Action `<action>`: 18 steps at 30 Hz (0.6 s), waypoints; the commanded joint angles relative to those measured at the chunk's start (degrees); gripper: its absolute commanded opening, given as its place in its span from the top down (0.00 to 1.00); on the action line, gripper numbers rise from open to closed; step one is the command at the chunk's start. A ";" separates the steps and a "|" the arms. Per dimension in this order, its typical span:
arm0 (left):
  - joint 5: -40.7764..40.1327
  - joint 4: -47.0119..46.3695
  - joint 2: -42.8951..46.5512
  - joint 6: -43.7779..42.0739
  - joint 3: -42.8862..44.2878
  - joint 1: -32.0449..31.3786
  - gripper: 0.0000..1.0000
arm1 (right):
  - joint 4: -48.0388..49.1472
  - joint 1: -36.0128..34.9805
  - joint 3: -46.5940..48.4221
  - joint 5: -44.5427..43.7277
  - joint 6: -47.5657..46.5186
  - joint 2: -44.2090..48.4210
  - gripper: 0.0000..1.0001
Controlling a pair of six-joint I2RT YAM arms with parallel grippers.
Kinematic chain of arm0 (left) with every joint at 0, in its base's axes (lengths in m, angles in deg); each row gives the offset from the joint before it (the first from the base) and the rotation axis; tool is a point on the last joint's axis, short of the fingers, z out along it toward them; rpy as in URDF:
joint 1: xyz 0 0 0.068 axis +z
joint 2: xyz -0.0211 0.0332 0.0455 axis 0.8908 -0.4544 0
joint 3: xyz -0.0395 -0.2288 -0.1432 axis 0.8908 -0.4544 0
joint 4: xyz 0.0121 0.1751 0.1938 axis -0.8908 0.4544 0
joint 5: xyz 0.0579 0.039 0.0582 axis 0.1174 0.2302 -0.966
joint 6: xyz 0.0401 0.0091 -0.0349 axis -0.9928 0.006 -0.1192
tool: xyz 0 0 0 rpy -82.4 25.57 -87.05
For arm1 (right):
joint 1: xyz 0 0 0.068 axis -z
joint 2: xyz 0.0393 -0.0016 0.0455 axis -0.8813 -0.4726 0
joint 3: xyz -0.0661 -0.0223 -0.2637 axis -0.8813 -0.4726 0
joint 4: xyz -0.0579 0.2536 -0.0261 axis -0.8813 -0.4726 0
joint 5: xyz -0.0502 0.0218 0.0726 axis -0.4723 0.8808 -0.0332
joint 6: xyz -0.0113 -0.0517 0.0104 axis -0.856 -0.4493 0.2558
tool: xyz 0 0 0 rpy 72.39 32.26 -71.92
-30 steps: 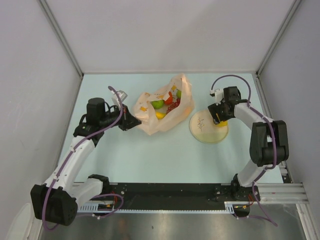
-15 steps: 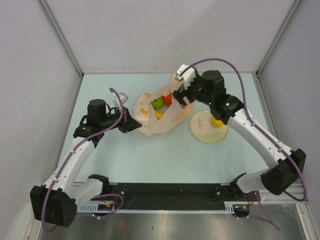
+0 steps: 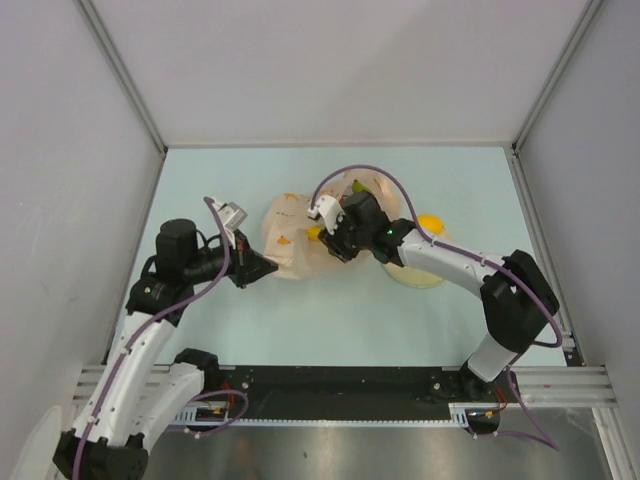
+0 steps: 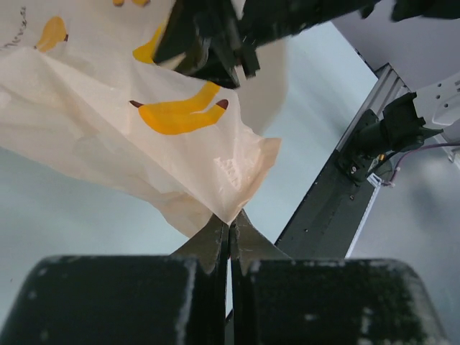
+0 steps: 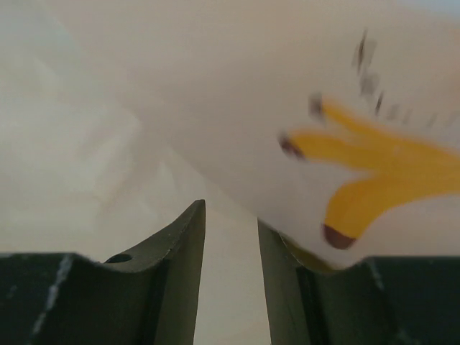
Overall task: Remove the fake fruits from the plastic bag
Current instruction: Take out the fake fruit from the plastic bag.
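The left jaws are pressed together on a corner of the plastic bag (image 4: 108, 151), which lies mid-table (image 3: 300, 320). The right jaws, narrowly parted, are pushed into its mouth; whether they grip anything I cannot tell. A yellow fruit (image 3: 430, 222) sits at the plate's (image 3: 418, 279) far edge.

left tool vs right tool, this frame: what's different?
Left tool is shut, pinching a corner of the plastic bag; right tool stands open, with nothing clearly held. Left tool sits at the bag's near-left edge; right tool is at the bag's middle. Both are at the bag.
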 commanded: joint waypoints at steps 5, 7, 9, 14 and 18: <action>0.00 -0.77 1.98 -0.49 0.98 -0.28 1.00 | -8.71 -2.28 -12.43 -0.64 3.10 9.04 0.61; 0.44 -1.48 0.22 -0.49 0.72 0.16 1.00 | -8.01 -2.73 -13.06 -2.21 4.24 11.15 0.60; 1.06 -1.57 -0.93 -0.84 0.89 0.68 1.00 | -4.68 -2.82 -12.45 -4.06 3.72 11.33 0.54; 3.07 -0.86 -1.29 -1.11 1.68 1.56 1.00 | 0.69 -2.03 -8.23 -5.74 -4.00 5.98 0.48; 2.91 -1.04 1.00 -1.11 0.98 1.57 1.00 | 1.66 1.48 -6.73 -6.00 -7.35 2.38 0.48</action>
